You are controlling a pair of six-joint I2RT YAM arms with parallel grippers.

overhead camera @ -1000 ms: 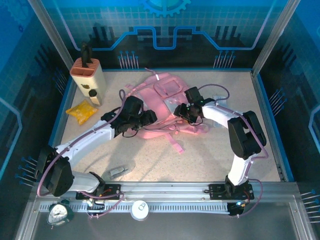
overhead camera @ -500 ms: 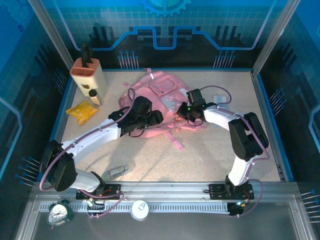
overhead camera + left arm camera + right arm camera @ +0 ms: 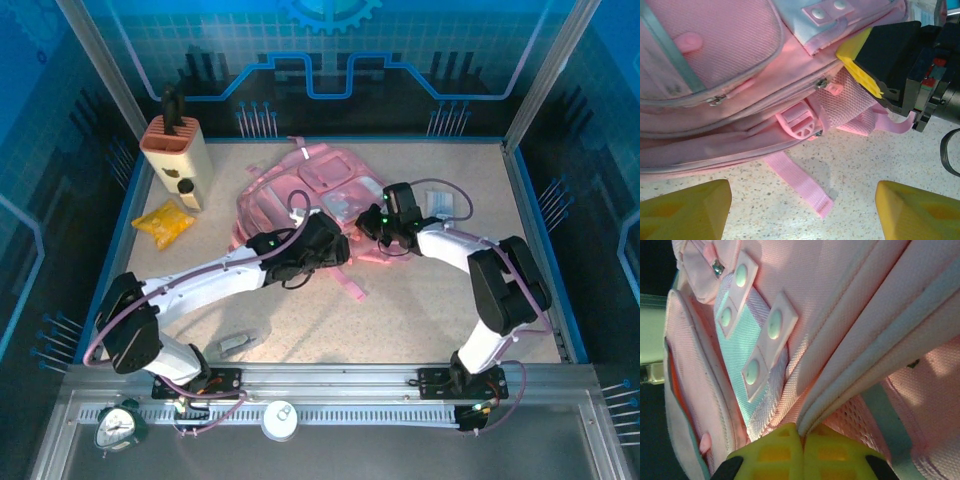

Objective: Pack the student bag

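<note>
— Jaws, seen from the top view?
— Spread wide on the left gripper (image 3: 338, 248), centre of frame, with nothing between. Hard to judge here on the right gripper (image 3: 368, 226), pressed against the right edge of the large soft pink fabric backpack (image 3: 275, 205).
— And the backpack's place?
— Upper middle of frame, lying flat on the speckled table (image 3: 420, 300). Small yellow packet (image 3: 165, 222) at the left, well apart from it.
— Left wrist view?
— Two yellow fingertips (image 3: 685, 210) in the bottom corners, far apart. Between them only bare table and a loose pink webbing strap (image 3: 800, 182). Backpack (image 3: 725, 60) across the top; right gripper (image 3: 860, 70) at upper right, nipping the seamed edge above the mesh side pocket.
— Right wrist view?
— Right gripper (image 3: 802, 445) at bottom centre, closed tight, with a seam of backpack (image 3: 865, 315) fabric caught between the pads. Pale snap tabs (image 3: 767, 325) at upper left.
</note>
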